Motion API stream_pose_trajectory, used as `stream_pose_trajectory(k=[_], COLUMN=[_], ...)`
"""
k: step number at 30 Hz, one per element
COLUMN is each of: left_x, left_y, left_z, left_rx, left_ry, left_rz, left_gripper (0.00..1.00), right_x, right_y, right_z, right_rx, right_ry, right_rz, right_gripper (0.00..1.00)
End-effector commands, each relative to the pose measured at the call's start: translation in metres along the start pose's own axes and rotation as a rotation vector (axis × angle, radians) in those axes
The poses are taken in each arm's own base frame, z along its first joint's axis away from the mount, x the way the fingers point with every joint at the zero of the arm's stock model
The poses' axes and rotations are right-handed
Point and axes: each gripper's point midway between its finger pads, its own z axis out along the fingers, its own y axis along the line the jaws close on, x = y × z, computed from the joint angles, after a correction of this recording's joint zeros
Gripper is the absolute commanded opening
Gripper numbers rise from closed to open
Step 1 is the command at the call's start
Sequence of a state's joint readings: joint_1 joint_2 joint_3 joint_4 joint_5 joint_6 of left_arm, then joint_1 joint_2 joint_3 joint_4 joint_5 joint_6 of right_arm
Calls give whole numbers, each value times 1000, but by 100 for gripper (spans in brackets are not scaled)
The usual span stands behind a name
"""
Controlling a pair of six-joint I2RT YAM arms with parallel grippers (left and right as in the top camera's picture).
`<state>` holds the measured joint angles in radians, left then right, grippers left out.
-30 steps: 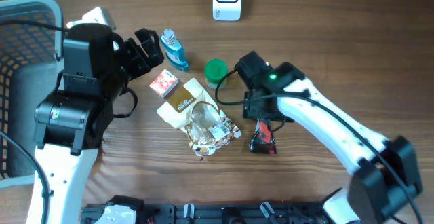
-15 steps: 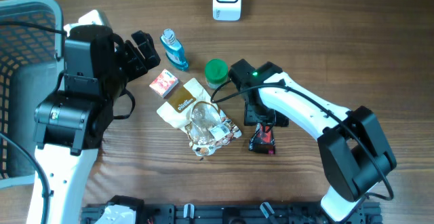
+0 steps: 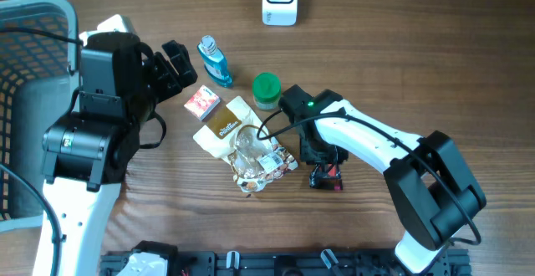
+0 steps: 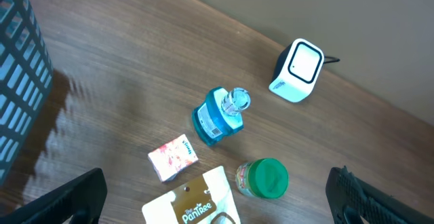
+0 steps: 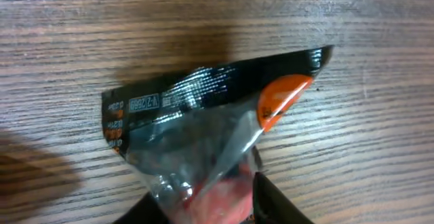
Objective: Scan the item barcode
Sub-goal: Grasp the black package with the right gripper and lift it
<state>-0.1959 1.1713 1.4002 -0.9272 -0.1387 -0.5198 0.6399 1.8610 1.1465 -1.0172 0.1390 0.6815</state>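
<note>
Right claw (image 3: 323, 161) has dropped onto the one black packet (image 5: 196, 102), pinching it.

Table (image 3: 401, 58) of matt, grained wood; packet (image 5: 203, 108) of glossy, crinkled black plastic film (partly clear); scanner (image 4: 298, 70) smooth white plastic; bottle (image 4: 218, 115) clear bluish plastic; jar lid (image 4: 270, 176) matt green.

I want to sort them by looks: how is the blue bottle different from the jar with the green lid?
The blue bottle has a small clear cap, while the jar has a wide green lid. The blue bottle narrows to a thin neck, but the jar stays round and stubby up to its lid. The blue bottle sits more toward the left arm's side than the jar. Both sit on the wooden table.
</note>
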Motion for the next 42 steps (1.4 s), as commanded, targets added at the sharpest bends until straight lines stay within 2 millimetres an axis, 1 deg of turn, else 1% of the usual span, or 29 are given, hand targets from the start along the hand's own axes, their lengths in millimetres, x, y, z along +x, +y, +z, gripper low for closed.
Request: stream_pose_trajectory(k=[1, 5, 7, 10, 11, 14, 16, 18, 19, 20, 21, 22, 23, 26, 27, 29, 30, 31, 34, 35, 37, 40, 42], left_x=[-7, -7, -7, -8, -8, -7, -7, -5, -5, -5, -5, -5, -3, 0, 2, 4, 4, 4, 4, 4, 4, 4, 4], left_y=[6, 7, 7, 10, 12, 15, 15, 16, 16, 16, 16, 16, 17, 20, 21, 22, 22, 22, 22, 22, 22, 22, 22], left_z=[-7, -7, -7, -7, -7, -7, -7, -7, -7, -7, -7, -7, -7, -7, -7, -8, -8, -8, -8, -7, -8, -8, -8], left_rx=[-30, -34, -35, -48, -60, -75, -76, -79, -79, -79, -79, -81, -84, -94, -98, -103, -103, -103, -103, -103, -103, -103, -103], left_ry=[-34, -32, -32, -38, -42, -38, -38, -33, -32, -32, -31, -30, -24, -9, -1, 5, 6, 6, 6, 6, 6, 6, 6], left_rz=[14, 14, 15, 15, 15, 17, 18, 18, 19, 19, 19, 20, 20, 24, 25, 27, 27, 27, 27, 27, 27, 27, 27], left_gripper=[100, 100, 100, 100, 100, 100, 100, 100, 100, 100, 100, 100, 100, 100, 100, 100, 100, 100, 100, 100, 100, 100, 100], right_x=[2, 1, 1, 2, 4, 16, 21, 27, 28, 28, 27, 24, 21, 10, 6, 1, -1, -4, -13, -13, -16, -26, -30], right_y=[0, 1, 1, 8, 16, 55, 72, 91, 98, 102, 104, 104, 98, 80, 73, 68, 65, 60, 44, 42, 32, 14, 2], right_z=[6, 6, 6, 6, 6, -3, -10, -24, -31, -37, -46, -53, -63, -75, -82, -104, -122, -135, -166, -178, -211, -242, -258], right_rx=[9, 8, 7, -30, -75, -296, -394, -529, -586, -624, -678, -710, -745, -761, -780, -878, -963, -1019, -1169, -1242, -1442, -1630, -1728], right_ry=[8, 6, 6, 14, 34, 116, 153, 182, 187, 189, 193, 194, 200, 171, 155, 127, 115, 103, 82, 80, 78, 35, 24], right_rz=[-1, -2, -2, -5, -22, -83, -89, -148, -170, -179, -172, -163, -136, -84, -68, -80, -85, -72, -42, -54, -88, -131, -150], right_gripper=[25, 16, 5, 5, 5, 5, 5, 5, 5, 5, 5, 5, 5, 4, 5, 5, 5, 5, 5, 5, 5, 5, 5])
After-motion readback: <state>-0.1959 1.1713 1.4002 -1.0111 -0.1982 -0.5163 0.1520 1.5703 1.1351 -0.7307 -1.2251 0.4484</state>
